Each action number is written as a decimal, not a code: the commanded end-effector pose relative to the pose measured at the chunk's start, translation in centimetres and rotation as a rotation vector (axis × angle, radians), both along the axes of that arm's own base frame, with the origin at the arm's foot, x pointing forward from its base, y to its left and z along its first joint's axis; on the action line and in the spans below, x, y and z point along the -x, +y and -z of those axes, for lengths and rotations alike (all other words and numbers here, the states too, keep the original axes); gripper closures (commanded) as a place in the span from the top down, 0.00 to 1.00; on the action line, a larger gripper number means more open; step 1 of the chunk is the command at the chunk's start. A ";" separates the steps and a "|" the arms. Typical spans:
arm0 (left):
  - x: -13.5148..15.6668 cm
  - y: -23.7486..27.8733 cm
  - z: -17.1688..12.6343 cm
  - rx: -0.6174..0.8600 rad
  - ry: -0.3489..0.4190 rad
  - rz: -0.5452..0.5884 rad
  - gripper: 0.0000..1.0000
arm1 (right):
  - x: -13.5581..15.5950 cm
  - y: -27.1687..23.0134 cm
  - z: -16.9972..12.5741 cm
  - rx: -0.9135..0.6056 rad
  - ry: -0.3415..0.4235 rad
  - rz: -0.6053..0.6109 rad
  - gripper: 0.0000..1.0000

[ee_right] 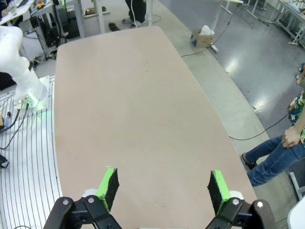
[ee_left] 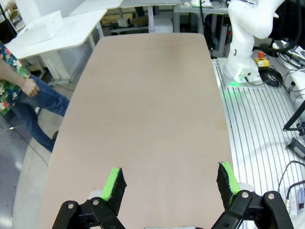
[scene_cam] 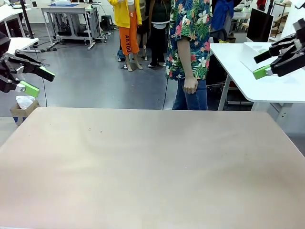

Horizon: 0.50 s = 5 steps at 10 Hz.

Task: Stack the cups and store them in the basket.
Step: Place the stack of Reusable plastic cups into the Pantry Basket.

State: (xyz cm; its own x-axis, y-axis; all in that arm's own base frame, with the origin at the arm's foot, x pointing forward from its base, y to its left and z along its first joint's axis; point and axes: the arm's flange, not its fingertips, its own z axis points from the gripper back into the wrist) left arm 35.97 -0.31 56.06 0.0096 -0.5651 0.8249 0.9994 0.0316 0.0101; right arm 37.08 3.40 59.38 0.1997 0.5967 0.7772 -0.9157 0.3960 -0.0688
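The cups and the basket are out of view. My left gripper (scene_cam: 38, 81) hangs open at the far left, raised above the table's left edge, with nothing between its green pads (ee_left: 114, 183). My right gripper (scene_cam: 261, 64) is open too, held high at the far right. Its own wrist view shows the green pads (ee_right: 108, 183) spread wide over the bare tan table (ee_right: 133, 105). A person (scene_cam: 190, 38) in a floral shirt stands at the far side of the table, one hand (scene_cam: 190, 85) hanging down.
The tan table (scene_cam: 152, 162) spans the whole front view. A white side table (scene_cam: 257, 76) stands behind at the right. The other arm's white base (ee_left: 245, 43) stands beside the table's far end, and a small cardboard box (scene_cam: 21, 107) sits on the floor at the left.
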 end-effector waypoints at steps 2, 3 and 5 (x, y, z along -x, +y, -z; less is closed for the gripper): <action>0.0 -0.1 -0.3 0.016 0.010 -0.003 1.00 | -0.2 0.0 0.0 -0.017 -0.012 -0.004 1.00; 0.0 -0.1 -0.3 0.016 0.010 -0.003 1.00 | -0.2 0.0 0.0 -0.017 -0.012 -0.004 1.00; 0.0 -0.1 -0.3 0.016 0.010 -0.003 1.00 | -0.2 0.0 0.0 -0.017 -0.012 -0.004 1.00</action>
State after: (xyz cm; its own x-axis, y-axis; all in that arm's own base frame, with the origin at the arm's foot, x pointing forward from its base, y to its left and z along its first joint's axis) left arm 35.97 -0.31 56.06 0.0095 -0.5651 0.8249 0.9994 0.0316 0.0101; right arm 37.08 3.40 59.38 0.1997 0.5967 0.7772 -0.9157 0.3960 -0.0688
